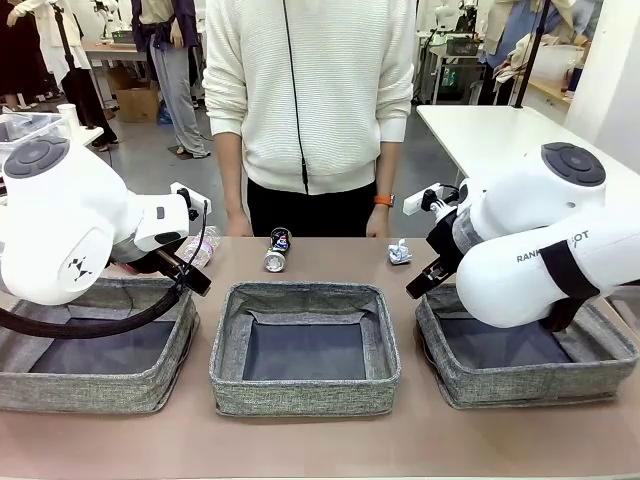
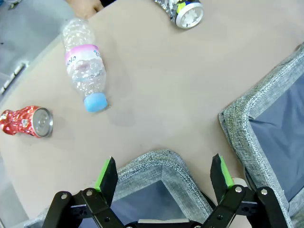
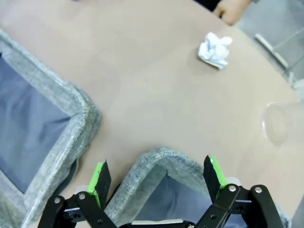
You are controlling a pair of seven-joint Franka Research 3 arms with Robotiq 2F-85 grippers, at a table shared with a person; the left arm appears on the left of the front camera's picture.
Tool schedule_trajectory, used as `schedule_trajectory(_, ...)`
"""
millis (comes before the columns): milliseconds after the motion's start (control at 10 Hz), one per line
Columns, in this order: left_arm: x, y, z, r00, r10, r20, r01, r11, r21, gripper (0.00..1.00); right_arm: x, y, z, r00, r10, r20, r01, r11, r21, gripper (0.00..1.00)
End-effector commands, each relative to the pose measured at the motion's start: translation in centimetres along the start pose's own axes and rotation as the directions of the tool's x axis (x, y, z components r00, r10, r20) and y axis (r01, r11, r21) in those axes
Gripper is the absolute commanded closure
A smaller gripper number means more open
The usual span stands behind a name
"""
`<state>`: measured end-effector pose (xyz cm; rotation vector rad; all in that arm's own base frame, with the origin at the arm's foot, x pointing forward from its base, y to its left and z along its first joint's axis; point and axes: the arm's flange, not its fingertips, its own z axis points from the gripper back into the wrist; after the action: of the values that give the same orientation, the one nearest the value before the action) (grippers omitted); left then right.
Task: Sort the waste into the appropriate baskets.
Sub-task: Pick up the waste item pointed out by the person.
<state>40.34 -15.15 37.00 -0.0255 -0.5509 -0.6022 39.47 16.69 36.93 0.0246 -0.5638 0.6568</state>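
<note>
Grey woven baskets point(image 1: 300, 395) stand nearest us; on the table point(image 2: 156, 85) beyond lie a clear blue-capped bottle point(image 2: 85, 71), pink label point(image 2: 80, 53) unreadable, and a dented red can point(image 2: 26, 122). Our left gripper point(image 2: 165, 173) and right gripper point(image 3: 157, 176) gape.

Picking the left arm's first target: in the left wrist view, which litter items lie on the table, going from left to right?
dented red can → clear blue-capped bottle → dark can
</note>
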Motion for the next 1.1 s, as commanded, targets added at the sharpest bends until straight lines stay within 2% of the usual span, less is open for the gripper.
schedule_trajectory(0, 0.0, 0.0, 0.0, 1.0, 0.0, 0.0, 0.0, 1.0, 0.0, 0.0, 1.1, 0.0, 2.4, 0.998, 0.069, -0.008, -0.069, 0.997, 0.027, 0.0)
schedule_trajectory(200, 0.7, 0.0, 10.6, 0.994, -0.015, 0.108, 0.018, 1.0, -0.022, 0.0, 2.1, -1.7, 11.9, 0.988, 0.11, 0.11, -0.111, 0.994, 0.009, 0.0)
schedule_trajectory(300, -0.9, -0.7, 15.5, 0.987, -0.046, 0.154, 0.049, 0.999, -0.016, 0.0, 0.9, -2.5, 16.5, 0.978, 0.114, 0.175, -0.119, 0.993, 0.019, 0.0)
schedule_trajectory(400, -3.6, -1.8, 18.8, 0.979, -0.067, 0.192, 0.067, 0.998, 0.006, 0.0, -1.3, -3.2, 19.8, 0.98, 0.099, 0.175, -0.099, 0.995, -0.009, 0.0)
schedule_trajectory(500, -5.1, -3.0, 18.9, 0.983, -0.068, 0.171, 0.056, 0.996, 0.075, 0.0, -3.1, -3.4, 20.2, 0.989, 0.052, 0.137, -0.035, 0.992, -0.124, 0.0)
schedule_trajectory(600, 3.4, -0.6, 14.4, 0.986, -0.034, 0.165, 0.032, 0.999, 0.013, 0.0, 2.5, -2.2, 16.3, 0.983, 0.084, 0.164, -0.082, 0.996, -0.019, 0.0)
schedule_trajectory(700, 3.4, -0.6, 14.4, 0.986, -0.034, 0.165, 0.032, 0.999, 0.013, 0.0, 1.3, -3.5, 20.3, 0.981, 0.069, 0.182, -0.062, 0.997, -0.047, 0.0)
schedule_trajectory(800, 2.6, -1.2, 20.1, 0.98, -0.053, 0.193, 0.047, 0.998, 0.037, 0.0, 1.3, -2.9, 18.6, 0.99, 0.048, 0.13, -0.053, 0.998, 0.03, 0.0)
schedule_trajectory(900, 2.1, 0.1, 19.9, 0.995, 0.017, 0.098, -0.004, 0.99, -0.138, 0.0, 0.4, -4.3, 18.7, 0.996, -0.037, 0.086, 0.026, 0.991, 0.13, 0.0)
schedule_trajectory(1000, 0.8, 2.5, 20.2, 0.991, 0.13, -0.02, -0.129, 0.932, -0.339, 0.0, -1.1, -6.8, 19.2, 0.982, -0.188, -0.002, 0.18, 0.936, 0.302, 0.0)
